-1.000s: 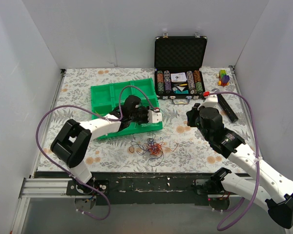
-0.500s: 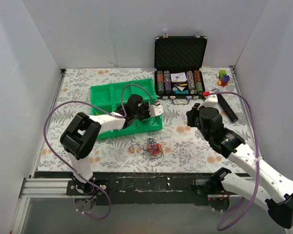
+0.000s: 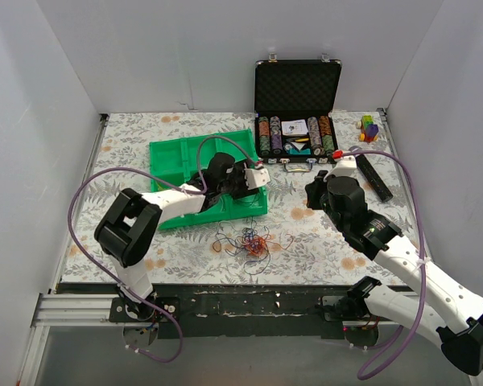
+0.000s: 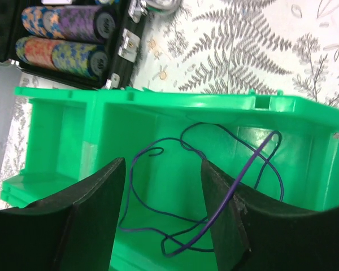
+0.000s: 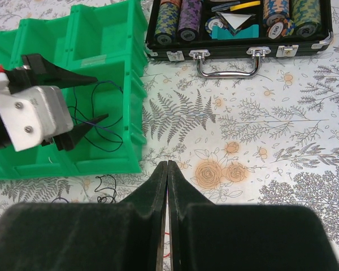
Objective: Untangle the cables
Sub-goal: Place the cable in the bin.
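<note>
A tangle of thin cables in red, blue, black and orange lies on the flowered table in front of the green bin. My left gripper hangs open over the bin's near right compartment. One thin blue cable lies loose on that compartment's floor between the fingers, with a strand leaning against the right finger. The right wrist view also shows the left gripper and the blue cable. My right gripper is shut and empty, above the table right of the tangle.
An open black case with poker chips stands behind the bin, its handle facing the arms. Small coloured blocks and a black bar lie at the right. White walls enclose the table.
My left gripper has reached further over the bin and opened, letting the blue cable drop into the compartment. The right arm has barely moved.
</note>
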`<state>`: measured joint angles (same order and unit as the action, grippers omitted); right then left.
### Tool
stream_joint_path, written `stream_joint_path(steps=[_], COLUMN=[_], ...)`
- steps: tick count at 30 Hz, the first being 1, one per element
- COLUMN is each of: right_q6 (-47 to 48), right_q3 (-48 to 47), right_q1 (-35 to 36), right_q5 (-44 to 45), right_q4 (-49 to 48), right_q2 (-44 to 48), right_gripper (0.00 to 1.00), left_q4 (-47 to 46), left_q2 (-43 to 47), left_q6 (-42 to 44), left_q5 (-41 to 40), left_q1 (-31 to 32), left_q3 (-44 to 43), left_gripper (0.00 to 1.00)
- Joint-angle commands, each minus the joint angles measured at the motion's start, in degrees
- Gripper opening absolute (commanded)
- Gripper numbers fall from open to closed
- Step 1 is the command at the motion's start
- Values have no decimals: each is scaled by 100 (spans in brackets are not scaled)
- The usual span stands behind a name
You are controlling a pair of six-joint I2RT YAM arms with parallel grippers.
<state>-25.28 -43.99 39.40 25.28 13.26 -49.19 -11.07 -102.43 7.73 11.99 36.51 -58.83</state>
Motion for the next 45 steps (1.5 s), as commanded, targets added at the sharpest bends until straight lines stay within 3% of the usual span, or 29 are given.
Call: stream_joint_path(steps=[1, 13, 20, 26, 30, 32, 37, 45], right_q6=[14, -21, -48, -47, -214, -337, -530, -566], right_q3=[-31, 74, 92, 276, 618, 908, 1472, 1472], right_q1=[-11, -11, -11, -11, -11, -2, 77, 130], right_q5=[-49, -93, -295, -610, -1243, -1612, -1965, -2097], right_q4=[-227, -104, -87, -148, -332, -542, -763, -596], right_q2=[15, -47, -82, -64, -117, -47, 234, 612], right_gripper=[6, 10, 10, 12, 18, 26, 41, 50], left_q4=[219, 1607, 880, 1027, 1931, 2309, 2785, 2961], left_q2=[785, 1902, 1490, 2112, 2648, 3000, 3853, 3704], left_q6=[-411, -676, -1290, -1125, -993, -896, -465, -53], left_q5=[348, 858, -152, 979, 1753, 2008, 1948, 1544], left_q1=[23, 102, 84, 23, 128, 329, 1023, 1209], left_q3=[-287, -156, -313, -104, 151, 475, 1531, 1866], left_gripper=[57, 68, 61, 68, 73, 73, 75, 73])
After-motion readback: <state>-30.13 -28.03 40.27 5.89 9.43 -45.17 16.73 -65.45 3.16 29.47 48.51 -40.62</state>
